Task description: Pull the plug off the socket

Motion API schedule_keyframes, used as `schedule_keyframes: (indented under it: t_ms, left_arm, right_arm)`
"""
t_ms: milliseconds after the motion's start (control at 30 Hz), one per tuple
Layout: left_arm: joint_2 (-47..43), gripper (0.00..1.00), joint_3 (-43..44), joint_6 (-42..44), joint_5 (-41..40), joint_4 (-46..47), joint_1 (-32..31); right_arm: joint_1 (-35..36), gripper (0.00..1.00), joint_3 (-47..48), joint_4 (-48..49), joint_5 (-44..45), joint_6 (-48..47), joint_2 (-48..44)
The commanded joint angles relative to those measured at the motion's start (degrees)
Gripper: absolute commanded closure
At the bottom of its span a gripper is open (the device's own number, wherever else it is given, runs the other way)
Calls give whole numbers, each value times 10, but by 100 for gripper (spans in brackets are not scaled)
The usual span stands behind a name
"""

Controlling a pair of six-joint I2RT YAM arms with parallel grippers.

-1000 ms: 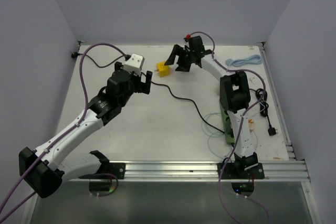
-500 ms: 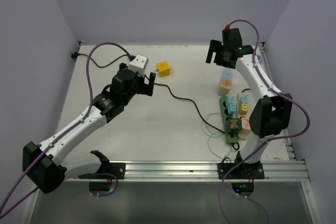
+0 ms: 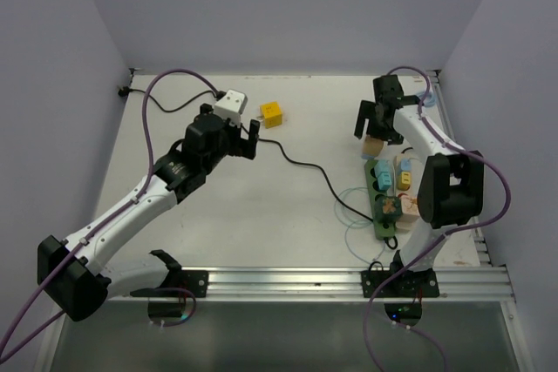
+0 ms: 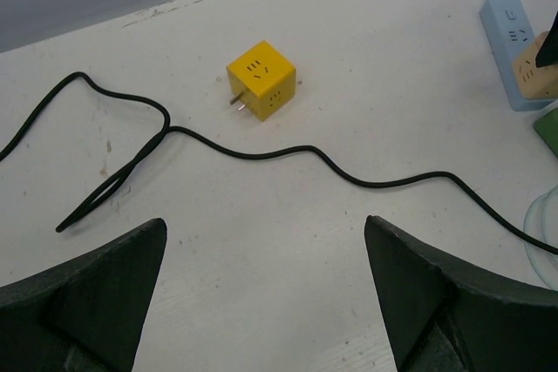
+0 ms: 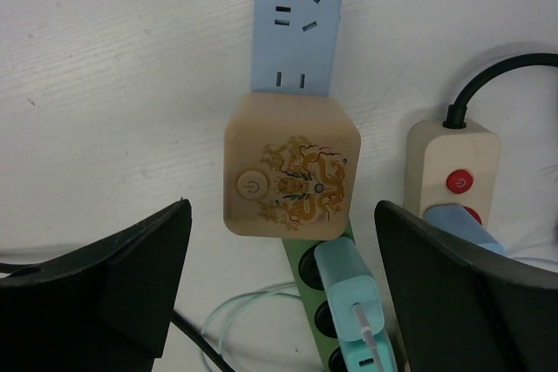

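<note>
Closest to the arm bases, the socket (image 3: 378,228) is seen lying lengthwise beside the R arm. A dark green plug (image 3: 391,208) and, just beyond it, a teal plug (image 3: 382,179) are seated on it. At the socket's far end a beige cube (image 5: 290,165) w/ a dragon print is found, sitting where the light blue strip (image 5: 299,23) begins. Which strip it is plugged into cannot be told.

The R gripper (image 5: 282,205) is held over that cube w/ jaws spread wide. Nothing is gripped, and a gap is seen btwn each finger and the cube's sides. The socket's far end thus lies directly below the gripper, and the rest runs back toward the base.

The L gripper (image 4: 264,222) is spread fully over the table (image 4: 392,32) at centre-left and is empty, well apart from the socket. A black cable (image 4: 349,176) is crossed just ahead of it. Farther on, a yellow plug-cube (image 4: 261,80) lies loose w/ its prongs exposed.
</note>
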Motion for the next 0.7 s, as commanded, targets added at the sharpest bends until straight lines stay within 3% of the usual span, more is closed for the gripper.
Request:
schedule_keyframes:
  t_ms: [0,133,300,533,667]
  left_arm:
    - [1,0,16,4,8,-4,0]
    - [4,0,16,10,2,-5,0]
    - [4,0,16,3,9,-1,0]
    - [40,0,49,-71,18,17,0]
    - [85,0,43,-107,79,105,0]
  right_arm:
    - [-5,10,-1,20,13,1,-5]
    - [-14,14,-8,41,5,12,8]
    - [-31,28,-23,68,-39,19,12]
    - [-32,35,-27,74,-57,9,29]
    - [-32,43,-18,69,-76,-1,40]
